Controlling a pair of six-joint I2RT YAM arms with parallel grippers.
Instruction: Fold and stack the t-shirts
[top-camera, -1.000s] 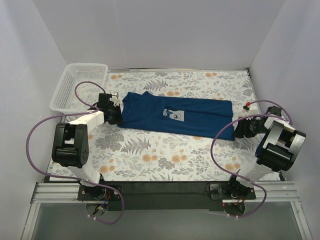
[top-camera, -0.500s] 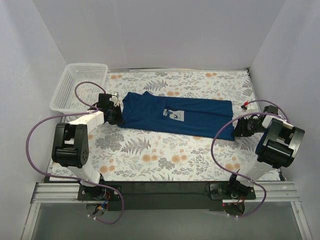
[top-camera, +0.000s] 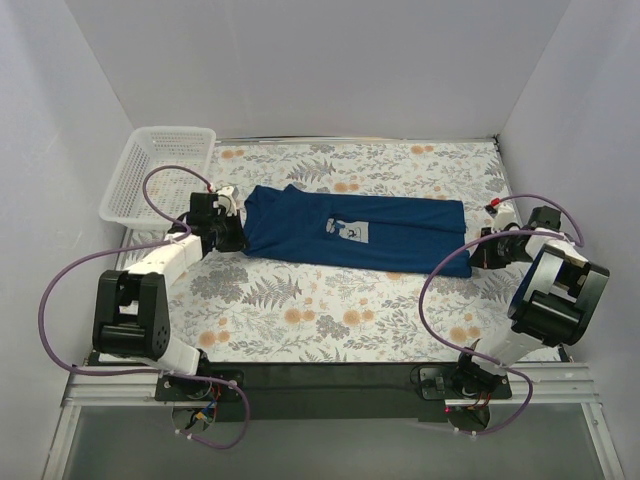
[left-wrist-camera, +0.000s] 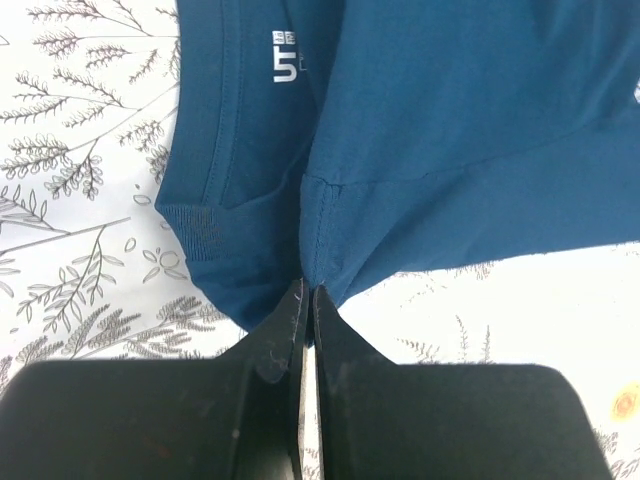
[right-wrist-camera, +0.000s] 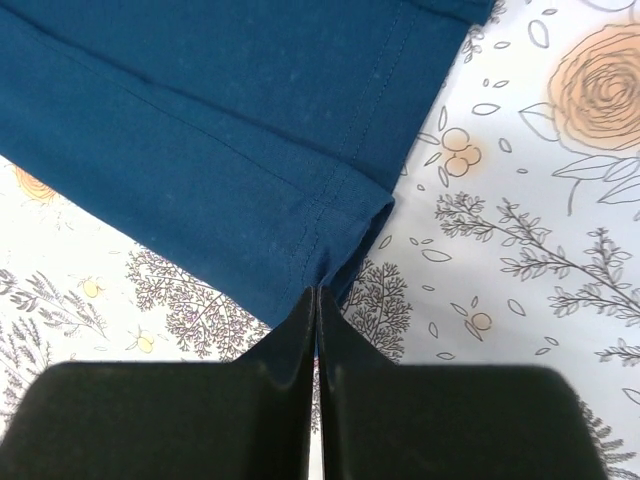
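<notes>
We see one navy t-shirt (top-camera: 400, 232) lying flat on the floral table (top-camera: 330, 310). In the top view it stretches as a long band from left of centre to right of centre. Its small grey square print (top-camera: 350, 231) faces up near the middle of the frame. The neck end lies to the left and the hem end to the right.

Our left gripper (left-wrist-camera: 305, 300) meets the shirt's left end. In the left wrist view its two black fingers are pressed together at the lower centre of the frame, pinching the cloth edge right at a stitched seam. The ribbed collar (left-wrist-camera: 195, 225) lies just left of the pinch, and a white label (left-wrist-camera: 287, 68) shows near the top, partly covered by a lapped layer of cloth.

Our right gripper (right-wrist-camera: 318, 300) meets the shirt's lower right corner. In the right wrist view its fingers are also pressed together at the lower centre, nipping the corner of the hem where the stitching runs down. Blue cloth fills the upper left of that frame and bare floral table fills the right.

A white basket (top-camera: 135, 170) stands at the upper left of the top view, apart from the shirt. Purple cables (top-camera: 60, 290) loop beside both arms.
</notes>
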